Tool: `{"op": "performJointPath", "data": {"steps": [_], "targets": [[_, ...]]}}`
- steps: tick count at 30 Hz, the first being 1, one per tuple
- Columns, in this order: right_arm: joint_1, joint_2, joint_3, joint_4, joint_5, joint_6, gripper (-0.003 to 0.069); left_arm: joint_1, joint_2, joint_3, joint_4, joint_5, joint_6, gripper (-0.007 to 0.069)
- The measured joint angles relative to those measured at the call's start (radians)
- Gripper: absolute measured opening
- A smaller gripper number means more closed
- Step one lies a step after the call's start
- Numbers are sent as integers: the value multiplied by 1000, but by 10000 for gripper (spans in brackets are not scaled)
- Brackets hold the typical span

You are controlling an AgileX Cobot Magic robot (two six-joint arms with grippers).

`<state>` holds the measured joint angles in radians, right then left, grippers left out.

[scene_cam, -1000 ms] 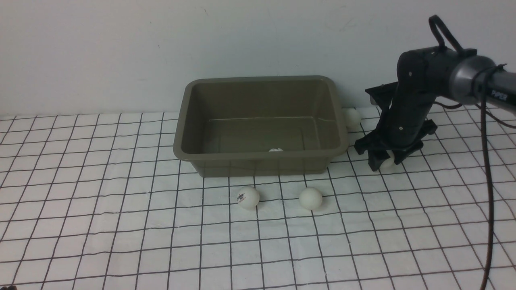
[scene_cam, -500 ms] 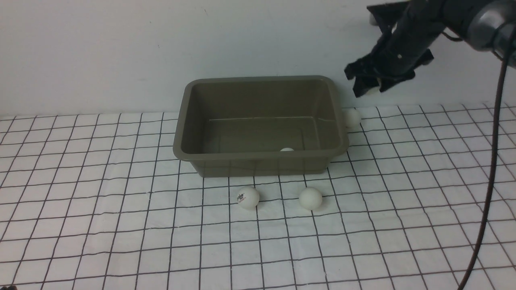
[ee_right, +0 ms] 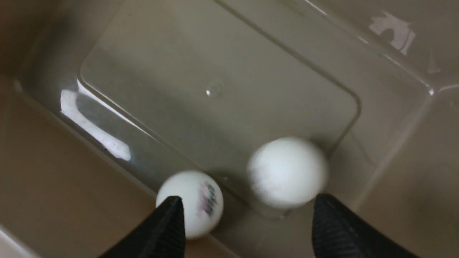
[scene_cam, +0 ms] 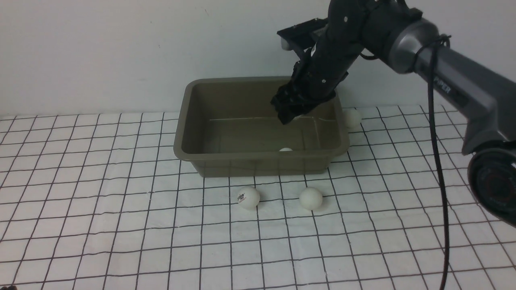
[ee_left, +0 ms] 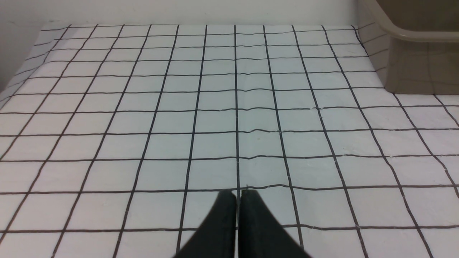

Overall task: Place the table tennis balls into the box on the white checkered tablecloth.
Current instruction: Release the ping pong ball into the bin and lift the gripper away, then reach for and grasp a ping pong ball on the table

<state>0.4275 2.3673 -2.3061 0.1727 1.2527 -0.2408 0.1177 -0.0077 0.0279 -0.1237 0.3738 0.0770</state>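
Over on the left, the left claw is pressed shut with nothing in it, low over bare tablecloth. The cloth is white with a thin black grid, a little wrinkled, and is spread over the worktop.

Further along sits the olive-grey box, open-topped, standing on the cloth close to the back wall. In front of it two balls lie on the cloth, near each other but apart: a printed ball and, to its right, a plain ball.

The right arm reaches in from the right and tips the right claw down into the right half of the box. Its fingers stand wide apart, gripping nothing. Seen from that wrist, two balls are inside the box. A logo ball sits at the foot of a wall just beside one finger. A blurred ball lies free between the fingers, closer to the other one — whether it touches the floor of the box I cannot tell.

Last on the right, a far ball rests on the cloth just beside the box's back right corner.
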Motion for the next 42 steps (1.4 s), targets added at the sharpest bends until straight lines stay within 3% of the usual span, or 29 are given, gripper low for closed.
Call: {"op": "performJointPath", "data": {"steps": [7, 11, 18, 42], "targets": [[-55, -67, -20, -181, 1, 96, 440, 0, 0, 0, 0, 0, 0, -4], [-106, -75, -20, -222, 1, 149, 440, 0, 0, 0, 0, 0, 0, -4], [-202, -56, -20, -210, 1, 203, 440, 0, 0, 0, 0, 0, 0, -4], [-204, 105, -20, -180, -130, 214, 440, 0, 0, 0, 0, 0, 0, -4]]}}
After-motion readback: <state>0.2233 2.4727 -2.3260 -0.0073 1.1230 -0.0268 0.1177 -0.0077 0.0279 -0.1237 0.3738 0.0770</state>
